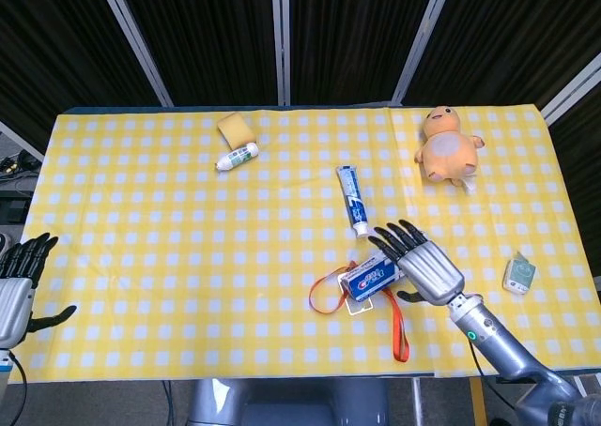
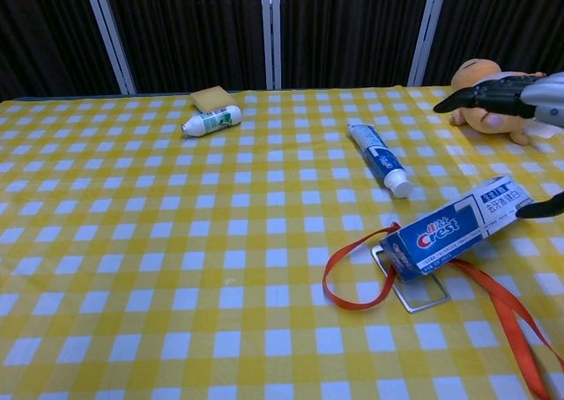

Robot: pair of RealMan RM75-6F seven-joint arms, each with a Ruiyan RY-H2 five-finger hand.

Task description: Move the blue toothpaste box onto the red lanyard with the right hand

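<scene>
The blue toothpaste box [image 1: 371, 278] [image 2: 454, 229] lies slantwise across the red lanyard [image 1: 324, 299] [image 2: 352, 285] and its clear card holder [image 2: 414, 292], near the table's front edge. My right hand [image 1: 423, 263] [image 2: 515, 96] hovers just right of the box with its fingers spread and straight; the thumb shows by the box's right end and nothing is gripped. The lanyard's strap [image 1: 400, 327] runs on toward the front edge. My left hand [image 1: 16, 285] hangs off the table's left front corner, fingers apart and holding nothing.
A toothpaste tube [image 1: 352, 199] [image 2: 379, 158] lies just behind the box. A white bottle [image 1: 236, 156] and a yellow sponge [image 1: 231, 127] sit at the back left. An orange plush toy [image 1: 447, 146] is at the back right, a small green box [image 1: 518, 275] near the right edge.
</scene>
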